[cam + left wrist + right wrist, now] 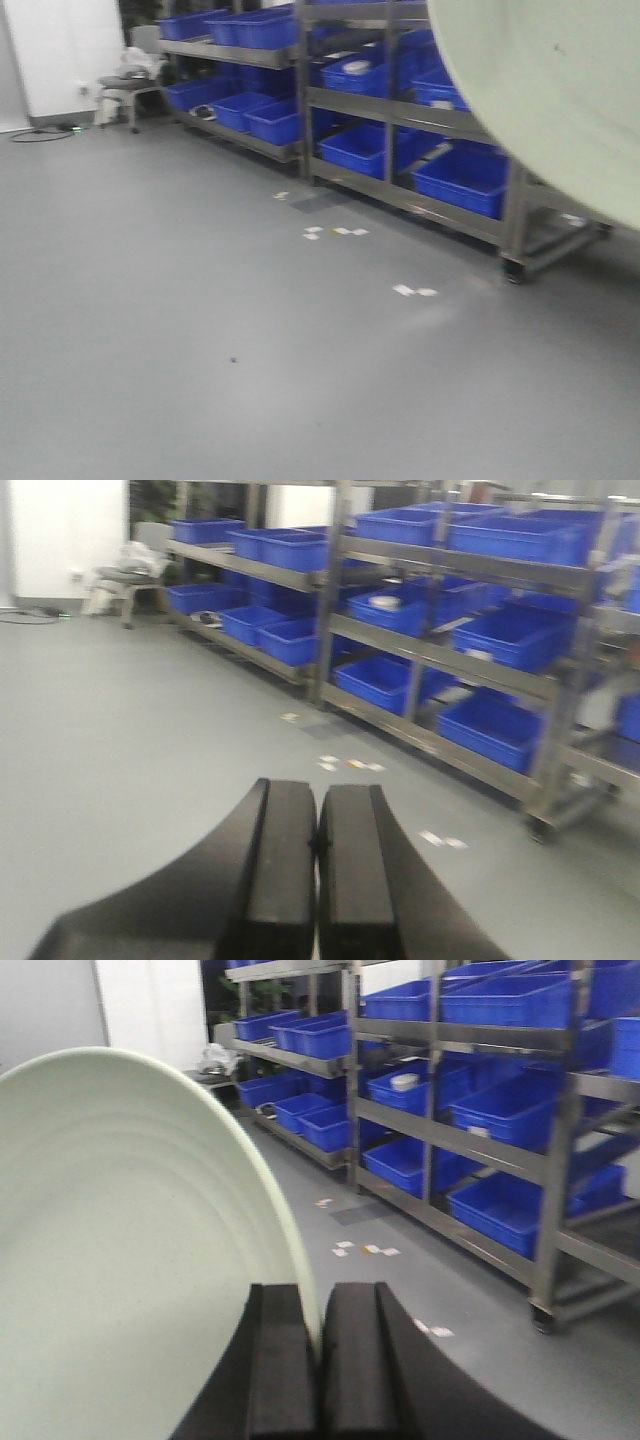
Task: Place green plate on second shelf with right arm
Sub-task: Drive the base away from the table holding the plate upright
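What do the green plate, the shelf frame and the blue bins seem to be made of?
The green plate looks like matte plastic: pale even colour, faint moulded rings, no glaze shine. The shelf frame seems to be bare grey metal, with dull streaky reflections. The blue bins look like moulded plastic, with a uniform saturated colour and a soft sheen, though the blur leaves this open.

cool, even indoor light falls from above; the floor point(200, 380) carries a broad pale sheen and dims toward the bottom. the wall point(70, 50) at upper left is near washed out. shadows are soft, deepest under the shelves point(400, 110). all three views are smeared and soft. the plate point(560, 90), close to the lens, is out of focus with a fuzzy edge. the left gripper point(318, 810) and right gripper point(320, 1305) read as flat black with little detail.
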Available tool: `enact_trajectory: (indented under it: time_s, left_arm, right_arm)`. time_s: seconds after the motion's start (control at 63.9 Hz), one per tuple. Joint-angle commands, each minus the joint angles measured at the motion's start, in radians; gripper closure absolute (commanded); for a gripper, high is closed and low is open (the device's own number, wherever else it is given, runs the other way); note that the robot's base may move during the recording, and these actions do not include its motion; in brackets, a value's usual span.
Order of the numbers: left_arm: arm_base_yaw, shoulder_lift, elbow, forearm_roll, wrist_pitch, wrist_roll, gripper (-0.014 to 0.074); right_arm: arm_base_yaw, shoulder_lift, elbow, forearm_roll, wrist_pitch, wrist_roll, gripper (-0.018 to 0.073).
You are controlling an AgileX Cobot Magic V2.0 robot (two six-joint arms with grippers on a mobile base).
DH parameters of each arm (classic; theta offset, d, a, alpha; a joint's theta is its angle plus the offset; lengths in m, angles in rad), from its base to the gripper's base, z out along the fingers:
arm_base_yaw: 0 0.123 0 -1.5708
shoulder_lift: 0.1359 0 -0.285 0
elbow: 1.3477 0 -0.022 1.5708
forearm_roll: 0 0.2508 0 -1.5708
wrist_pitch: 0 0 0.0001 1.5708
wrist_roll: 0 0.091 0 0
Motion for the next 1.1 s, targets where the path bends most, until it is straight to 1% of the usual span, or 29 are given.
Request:
enact_trajectory:
  time_s: [0.0,1.081]
  left_arm:
    - [-0.003,-0.016,0.041,-0.008,-0.089,-0.003,0.0466]
    - [-0.003,-0.016,0.041,-0.008,-0.089,-0.003,0.0466]
  right_arm:
    - [-0.007,0.012,-0.034,-0.003,-0.111,0.007,0.0503]
    - [-0.007,0.012,-0.034,-0.003,-0.111,0.007,0.0503]
